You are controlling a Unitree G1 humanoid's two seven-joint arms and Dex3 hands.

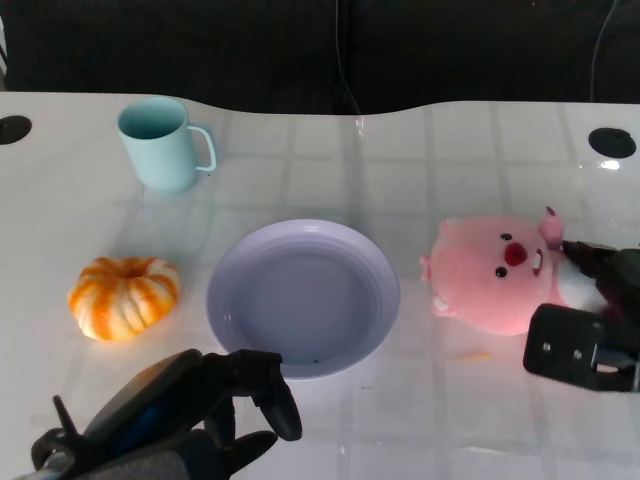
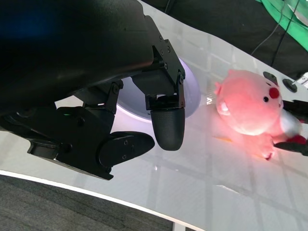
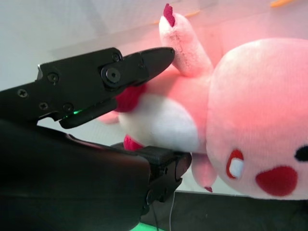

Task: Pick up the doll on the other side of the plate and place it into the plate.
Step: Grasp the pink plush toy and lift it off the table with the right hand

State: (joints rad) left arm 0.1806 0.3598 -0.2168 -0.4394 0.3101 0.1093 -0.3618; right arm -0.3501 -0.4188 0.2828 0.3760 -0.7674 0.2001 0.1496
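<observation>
Lying on its back on the glossy white table [image 1: 470, 170], to the right of the round lilac plastic plate [image 1: 303, 297], is a pink plush doll [image 1: 495, 272] with a red nose, white belly and dark eyes; its head points toward the plate, with a clear strip of table between the two.

Right hand [image 1: 590, 320]: black, at the doll's far side from the plate. The right wrist view shows one black finger [image 3: 139, 65] laid along the doll's body near its upraised limb and another below the white belly, so the body sits between them, not yet gripped.

Left hand [image 1: 215, 405]: black, on a dark forearm, just at the plate's near rim, fingers curled loosely inward and holding nothing; the left wrist view shows a rounded fingertip [image 2: 167, 127] hanging over the table beside the plate.

Other items: orange-and-white striped plush pumpkin [image 1: 124, 296], left of the plate, near it but apart. Pale teal ceramic mug [image 1: 160, 143], upright, handle turned toward the plate's side, beyond the plate and to its left, well apart.
</observation>
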